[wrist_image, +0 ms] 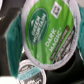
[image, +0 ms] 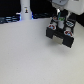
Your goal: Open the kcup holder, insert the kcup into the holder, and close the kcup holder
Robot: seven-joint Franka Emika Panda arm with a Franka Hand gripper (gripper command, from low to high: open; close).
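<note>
Exterior view: tool (image: 60, 20) above kcup holder (image: 61, 34).

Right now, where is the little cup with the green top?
The kcup fills the wrist view, close under the tool. In the exterior view it sits toward the upper right, just above the black kcup holder and its pod slots.

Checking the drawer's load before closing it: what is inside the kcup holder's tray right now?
The kcup holder is open, with pods in its tray slots. The green-topped kcup hangs in the hand above them. The slots beneath it are covered.
</note>
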